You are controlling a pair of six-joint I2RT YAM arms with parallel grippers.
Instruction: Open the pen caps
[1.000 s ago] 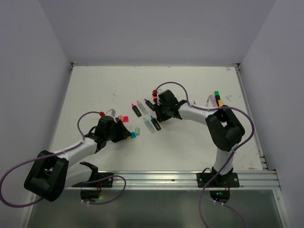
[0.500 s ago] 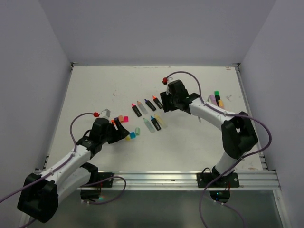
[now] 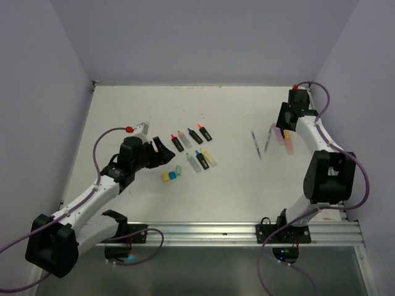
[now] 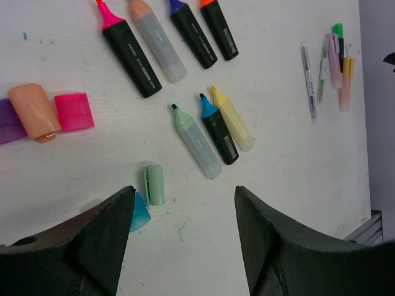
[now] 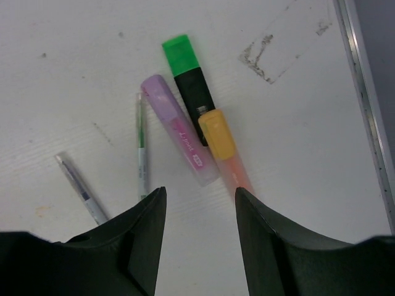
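Across the middle of the white table [image 3: 123,111], seven uncapped highlighters [image 4: 196,143] lie in two rows with their tips bare, so I judge most of the job done. Their stubby plastic pen caps [image 4: 74,111] sit loose beside them. A peach cap [image 4: 34,110] lies between a pink cap [image 4: 77,110] and a purple cap [image 4: 6,122] at the frame edge. A mint-green cap [image 4: 154,184] and a blue cap [image 4: 141,214] lie just by my left finger, and a yellow cap [image 3: 165,177] shows only from overhead. That makes six; a seventh, orange one may be hidden under the left arm, though I cannot tell.

My left gripper [image 4: 184,203] hovers above these loose caps, jaws spread with nothing between them.

Near the far right edge, three highlighters are not yet opened:
- a black highlighter [image 5: 196,92] with a green cap [image 5: 181,54]
- a lilac pastel highlighter [image 5: 179,132] whose cap matches its body
- a peach highlighter [image 5: 237,176] with an orange-yellow cap [image 5: 217,134]

They lie close together, beside two thin grey pens [image 5: 142,148]. My right gripper [image 5: 199,200] hangs over this cluster, jaws parted and empty. As I read it, three caps are left to pull.
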